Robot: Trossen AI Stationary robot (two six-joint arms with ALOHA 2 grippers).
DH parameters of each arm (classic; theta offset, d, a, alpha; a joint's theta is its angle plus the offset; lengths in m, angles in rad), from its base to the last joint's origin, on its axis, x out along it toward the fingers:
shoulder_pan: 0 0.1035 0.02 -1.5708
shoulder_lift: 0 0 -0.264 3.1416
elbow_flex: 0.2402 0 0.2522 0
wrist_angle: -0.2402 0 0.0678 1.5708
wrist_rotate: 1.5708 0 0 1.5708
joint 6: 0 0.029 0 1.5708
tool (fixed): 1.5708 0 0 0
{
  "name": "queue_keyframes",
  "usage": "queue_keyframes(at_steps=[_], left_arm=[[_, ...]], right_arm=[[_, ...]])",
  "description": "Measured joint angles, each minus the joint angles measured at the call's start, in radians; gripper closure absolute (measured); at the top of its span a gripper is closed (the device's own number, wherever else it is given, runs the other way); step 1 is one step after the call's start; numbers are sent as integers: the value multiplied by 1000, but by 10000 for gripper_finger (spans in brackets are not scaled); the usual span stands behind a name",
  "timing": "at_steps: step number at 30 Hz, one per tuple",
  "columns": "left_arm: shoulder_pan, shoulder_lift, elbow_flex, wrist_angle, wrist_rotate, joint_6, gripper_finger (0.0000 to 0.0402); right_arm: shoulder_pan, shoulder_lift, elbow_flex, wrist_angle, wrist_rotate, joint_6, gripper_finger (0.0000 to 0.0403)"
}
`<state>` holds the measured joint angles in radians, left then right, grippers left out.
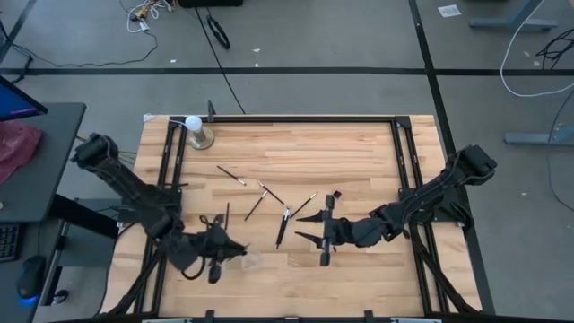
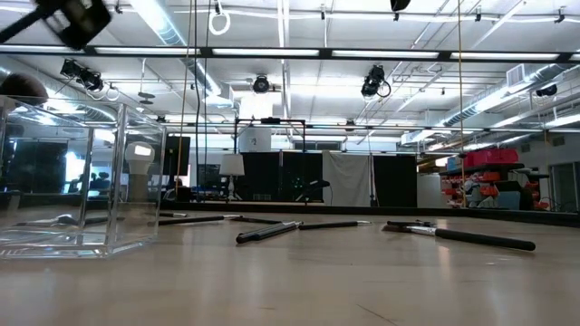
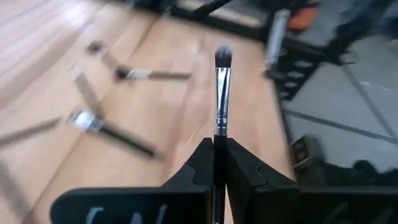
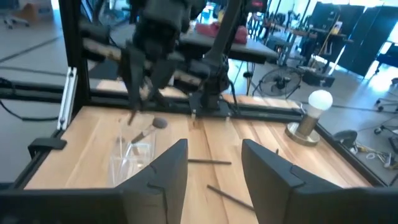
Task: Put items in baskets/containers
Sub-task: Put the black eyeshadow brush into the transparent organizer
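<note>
My left gripper (image 3: 219, 146) is near the table's front left, shut on a thin makeup brush (image 3: 221, 93) with a silvery ferrule and dark bristle tip. From the right wrist, this brush (image 4: 149, 130) hangs just above the clear plastic organizer (image 4: 132, 157), which stands on the table (image 1: 251, 262). Several more brushes (image 1: 285, 224) lie flat mid-table. My right gripper (image 1: 314, 226) hovers open near the table's middle, holding nothing and pointing toward the left arm. My left gripper pinches the brush's dark handle (image 3: 219, 142) between its two fingers, just behind the ferrule. The fingers lie along the brush, and its bristle end (image 3: 222, 56) sticks out forward past the fingertips. The brush is lifted clear of the table.
A white ball on a metal stand (image 1: 195, 130) stands at the far left corner. Loose brushes are scattered between the two grippers (image 2: 272, 231). A black metal frame (image 1: 399, 152) runs round the table. Bare wood lies at the far right.
</note>
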<state>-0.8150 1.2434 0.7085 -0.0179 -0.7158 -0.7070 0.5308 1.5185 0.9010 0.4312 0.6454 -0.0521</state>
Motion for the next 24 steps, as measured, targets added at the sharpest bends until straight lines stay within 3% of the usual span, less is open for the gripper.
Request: queue_keyframes(at_steps=[4,8,14,24], left_arm=[[-46,0,-1,-131,-151,-186,385],[-60,0,-18,-131,-193,-274,379],[-59,53,-51,-90,-186,-309,383],[-60,195,-52,-35,-36,-355,374]], right_arm=[[0,0,-9,17,0,-11,248],[0,0,-9,19,0,-13,248],[0,0,-9,19,0,-12,248],[0,0,-9,23,0,-10,248]])
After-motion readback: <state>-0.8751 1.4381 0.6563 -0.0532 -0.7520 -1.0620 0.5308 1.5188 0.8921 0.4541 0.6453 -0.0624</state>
